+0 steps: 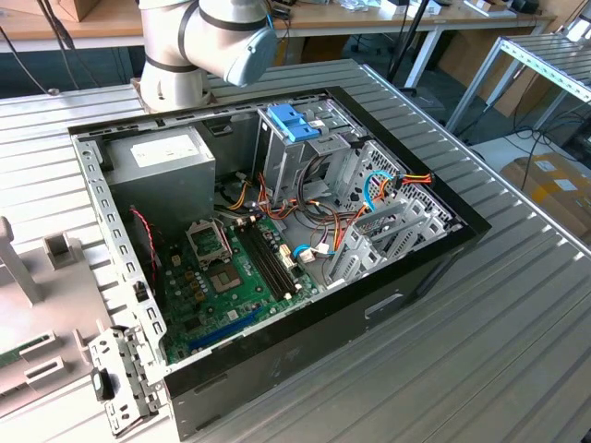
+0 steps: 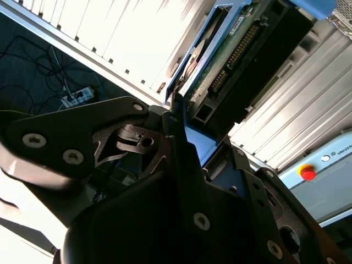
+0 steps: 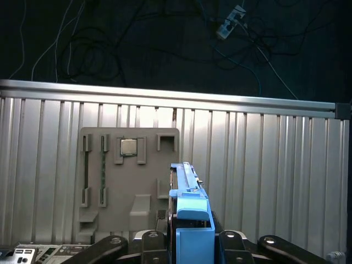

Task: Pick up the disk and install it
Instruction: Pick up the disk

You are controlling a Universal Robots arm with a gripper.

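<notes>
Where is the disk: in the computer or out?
Out. In the first wrist view the gripper grips the disk on edge above the table, by a grey tray, not inside the computer.

Table: we see a ribbed aluminium top [image 1: 480,369] carrying everything.
Case: an open black computer case [image 1: 305,355] lies flat on it, its inside facing up.
Arm: the robot arm [image 1: 208,41] stands just behind the case.
Power supply: a grey box with a white sticker [image 1: 171,161] sits in the far corner, toward the exterior view's left.
Motherboard: we see a green board [image 1: 226,281] on the case floor, near the power supply.
Drive cage: a metal frame [image 1: 295,157] stands to the right of the power supply, with a blue plastic latch [image 1: 291,122] on top.
Fixture: a grey tray [image 1: 46,305] lies beside the case, on the exterior view's left.
</notes>
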